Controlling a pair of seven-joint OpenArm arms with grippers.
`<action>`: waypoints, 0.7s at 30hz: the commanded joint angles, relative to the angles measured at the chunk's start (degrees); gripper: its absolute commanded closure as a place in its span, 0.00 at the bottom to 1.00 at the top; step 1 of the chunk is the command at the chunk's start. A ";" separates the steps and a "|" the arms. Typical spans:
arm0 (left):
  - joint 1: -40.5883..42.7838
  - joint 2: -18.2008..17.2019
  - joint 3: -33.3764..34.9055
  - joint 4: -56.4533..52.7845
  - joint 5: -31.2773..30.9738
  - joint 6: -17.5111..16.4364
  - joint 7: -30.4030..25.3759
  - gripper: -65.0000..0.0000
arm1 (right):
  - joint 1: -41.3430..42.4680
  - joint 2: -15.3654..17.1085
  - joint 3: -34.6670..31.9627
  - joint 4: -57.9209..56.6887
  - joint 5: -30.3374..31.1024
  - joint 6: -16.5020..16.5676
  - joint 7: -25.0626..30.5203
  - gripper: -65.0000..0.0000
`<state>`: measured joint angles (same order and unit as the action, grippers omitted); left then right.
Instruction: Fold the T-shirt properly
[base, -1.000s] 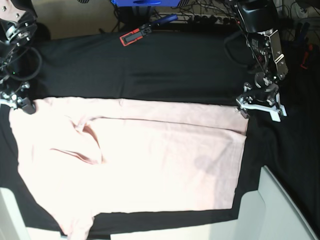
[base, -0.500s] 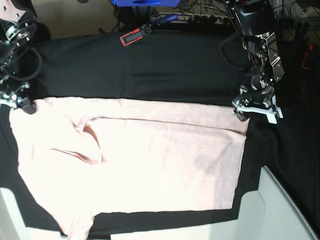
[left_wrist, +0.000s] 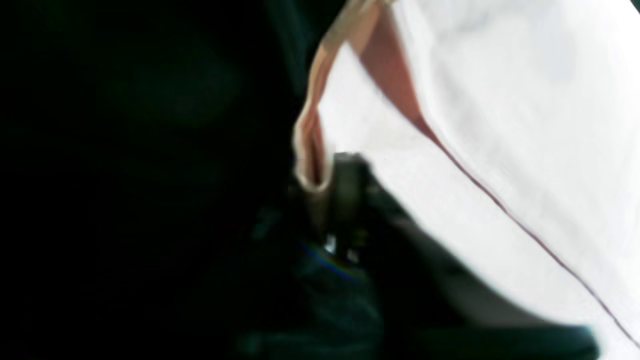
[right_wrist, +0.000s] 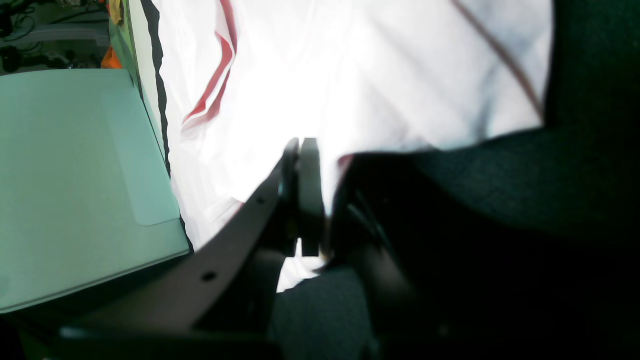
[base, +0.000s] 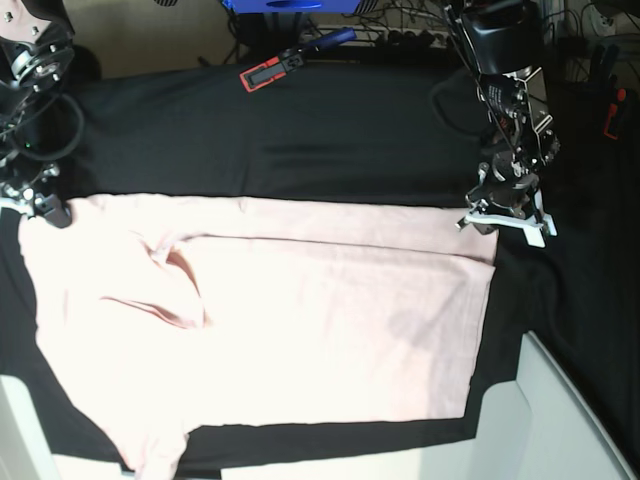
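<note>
The pale pink T-shirt (base: 270, 320) lies spread flat on the black cloth (base: 300, 140) covering the desk, plain side up, one sleeve folded in near its middle-left. A red-and-black clamp (base: 268, 72) with a blue handle sits at the desk's far edge, well apart from the shirt. The left claw (base: 490, 215) sits at the shirt's far corner; its wrist view shows it closing on the T-shirt's hem, though blurred. The right claw (base: 40, 208) is pressed together on the opposite far corner. The shirt's near sleeve is cut off by the picture edge.
</note>
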<state>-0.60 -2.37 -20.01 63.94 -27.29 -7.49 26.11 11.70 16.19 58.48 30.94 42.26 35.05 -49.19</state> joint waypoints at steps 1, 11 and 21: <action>-0.41 -0.40 -0.25 0.80 -0.36 -0.03 -0.31 0.99 | 0.47 0.91 -0.15 0.40 0.68 0.25 -0.17 1.00; 3.63 -0.40 -0.52 5.99 -0.36 -0.03 -0.22 1.00 | -1.11 1.18 -0.06 0.75 0.68 0.25 -0.17 1.00; 9.96 -0.40 -0.52 11.62 -0.36 -0.03 -0.04 1.00 | -5.15 0.91 0.55 5.76 1.04 0.25 -3.95 1.00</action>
<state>9.58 -2.24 -20.25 74.32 -27.44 -7.66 27.16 6.74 15.79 58.65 36.07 43.35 35.51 -53.63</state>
